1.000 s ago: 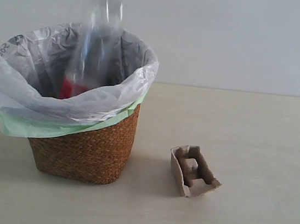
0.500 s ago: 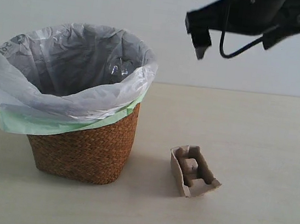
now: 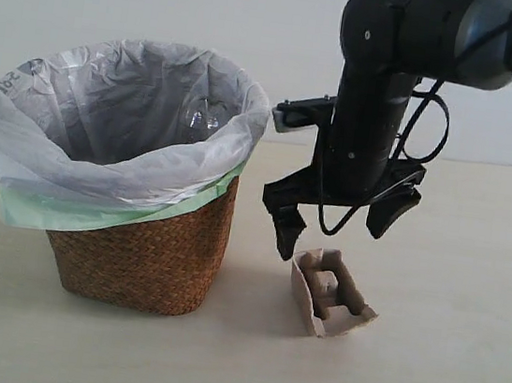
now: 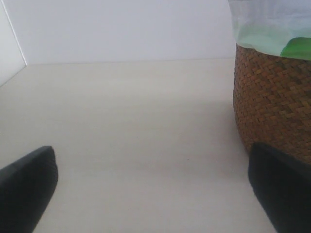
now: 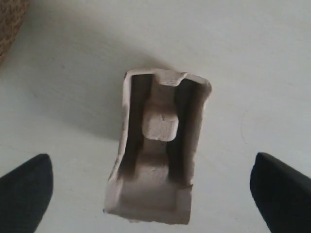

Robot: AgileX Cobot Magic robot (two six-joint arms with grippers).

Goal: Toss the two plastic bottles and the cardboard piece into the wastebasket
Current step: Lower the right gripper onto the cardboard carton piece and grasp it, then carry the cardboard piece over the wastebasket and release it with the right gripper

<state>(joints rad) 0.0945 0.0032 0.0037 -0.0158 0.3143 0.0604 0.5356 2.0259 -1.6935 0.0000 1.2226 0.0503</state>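
The wastebasket (image 3: 139, 256), brown wicker with a white bag over a green one, stands at the left. Inside it, against the liner, only the clear rounded end of one plastic bottle (image 3: 204, 115) shows; caps and labels are hidden. The cardboard piece (image 3: 330, 293) lies on the table to the basket's right. My right gripper (image 3: 334, 230) hangs open just above it, one finger on each side. In the right wrist view the cardboard piece (image 5: 158, 150) lies between the spread fingers of the right gripper (image 5: 150, 167), untouched. My left gripper (image 4: 153, 160) is open and empty beside the wastebasket (image 4: 274, 104).
The pale table (image 3: 471, 277) stretches to the right and front of the cardboard. A plain white wall stands behind. A corner of the wicker basket (image 5: 9, 19) shows in the right wrist view. A dark cable loops beside the right arm (image 3: 371, 103).
A second ago a bottle with a red label was dropping into the basket; it has settled inside. The right arm has come down from the top of view to just above the cardboard piece.
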